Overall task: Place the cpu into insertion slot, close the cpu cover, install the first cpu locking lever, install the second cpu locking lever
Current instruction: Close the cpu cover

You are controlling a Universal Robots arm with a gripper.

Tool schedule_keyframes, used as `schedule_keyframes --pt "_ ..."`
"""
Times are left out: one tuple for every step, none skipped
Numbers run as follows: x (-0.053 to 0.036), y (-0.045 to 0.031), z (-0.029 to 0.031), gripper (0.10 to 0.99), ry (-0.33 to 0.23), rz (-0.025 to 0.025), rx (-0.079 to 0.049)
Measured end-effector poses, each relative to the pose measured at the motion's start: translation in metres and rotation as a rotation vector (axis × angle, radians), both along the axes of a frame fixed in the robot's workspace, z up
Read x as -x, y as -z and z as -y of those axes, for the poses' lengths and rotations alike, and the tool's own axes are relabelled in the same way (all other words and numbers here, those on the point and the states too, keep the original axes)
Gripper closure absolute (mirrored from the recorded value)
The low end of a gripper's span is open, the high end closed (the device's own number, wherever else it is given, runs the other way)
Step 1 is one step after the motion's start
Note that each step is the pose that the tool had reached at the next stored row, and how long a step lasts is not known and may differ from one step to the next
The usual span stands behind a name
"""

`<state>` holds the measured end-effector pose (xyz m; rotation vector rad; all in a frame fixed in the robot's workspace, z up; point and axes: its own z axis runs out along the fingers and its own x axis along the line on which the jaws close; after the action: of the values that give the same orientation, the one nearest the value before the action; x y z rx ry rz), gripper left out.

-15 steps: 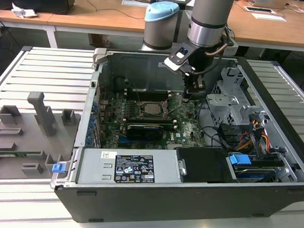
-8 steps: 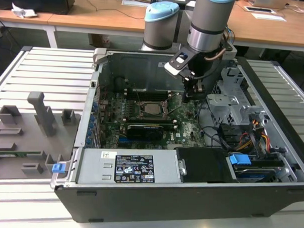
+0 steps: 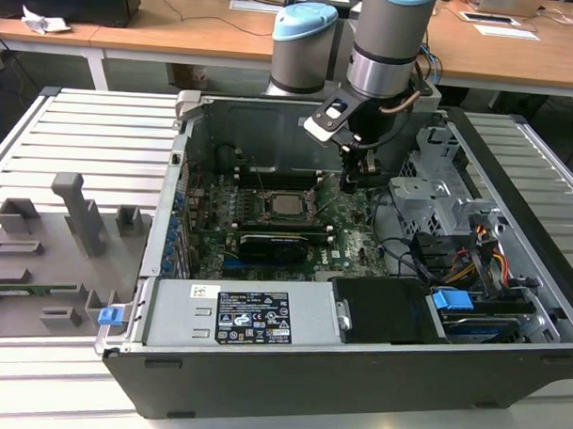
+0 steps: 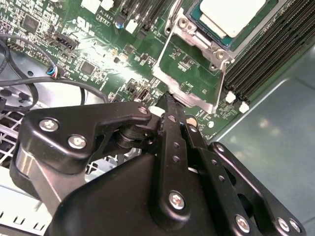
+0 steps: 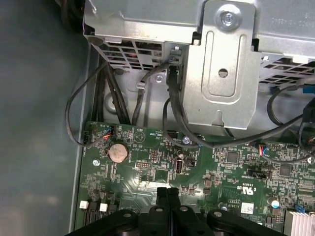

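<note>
**CPU seated, cover open, gripper closed beside it**

Exterior view: an open computer case (image 3: 356, 386) lies on a slatted grey table (image 3: 82, 132). The arm reaches down into it, and the gripper (image 3: 355, 179) hangs over the green motherboard (image 3: 356, 240). It is just beside the insertion slot (image 3: 268, 214), on the exterior view's right. The cpu (image 3: 289, 203) lies flat inside that slot with its silver top up. A long black card (image 3: 276, 244) sits on the board nearer the camera.

Second wrist view: the cpu (image 4: 231, 12) rests in the insertion slot (image 4: 197, 37), and the long black memory slots (image 4: 266, 54) run alongside. The cpu cover (image 4: 189, 96) is swung open off the slot, and green board shows through its square cut-out. The gripper (image 4: 169, 101) has its tip at the cover's free edge, though actual contact cannot be told. Its fingers (image 4: 172, 128) are pressed together into one narrow black bar, with nothing seen between them.

First wrist view: the gripper (image 5: 167, 191) points at the motherboard (image 5: 231, 167), and its fingers (image 5: 162, 196) meet with only a thin seam between them. Nearby are a round coin battery (image 5: 118, 152), black cables (image 5: 172, 108) and a metal drive cage (image 5: 221, 73).
</note>
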<state>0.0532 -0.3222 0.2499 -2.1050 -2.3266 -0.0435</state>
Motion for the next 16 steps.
schedule_keyframes --pt "0.0007 0.0000 0.0000 0.980 0.000 0.0000 0.000" --pt "0.0018 0.0000 0.0000 0.980 0.000 0.0000 -0.001" --pt "0.0023 0.0001 0.0000 0.980 0.000 0.0000 -0.001" --pt "0.0027 0.0001 0.0000 0.980 0.000 0.0000 -0.001" --pt "0.0039 0.0001 0.0000 0.980 0.000 0.0000 -0.002" --pt "0.0044 0.0001 0.0000 0.980 0.000 -0.0001 -0.002" --pt "0.0048 0.0001 0.0000 0.980 0.000 0.0000 -0.002" --pt "0.0052 0.0001 0.0000 0.980 0.000 0.0000 -0.002" --pt "0.0058 0.0001 0.0000 0.980 0.000 0.0000 -0.002" --pt "0.0065 0.0002 0.0000 0.980 0.000 0.0000 -0.003" --pt "0.0073 0.0002 0.0000 0.980 0.000 0.0000 -0.003" --pt "0.0078 0.0002 0.0000 0.980 0.000 0.0000 -0.003" --pt "0.0083 0.0002 0.0000 0.980 0.000 0.0000 -0.003" --pt "0.0090 0.0002 0.0000 0.980 0.000 -0.0001 -0.003" --pt "0.0096 0.0002 0.0000 0.980 0.000 0.0000 -0.003" --pt "0.0101 0.0002 0.0000 0.980 0.000 0.0000 -0.003"
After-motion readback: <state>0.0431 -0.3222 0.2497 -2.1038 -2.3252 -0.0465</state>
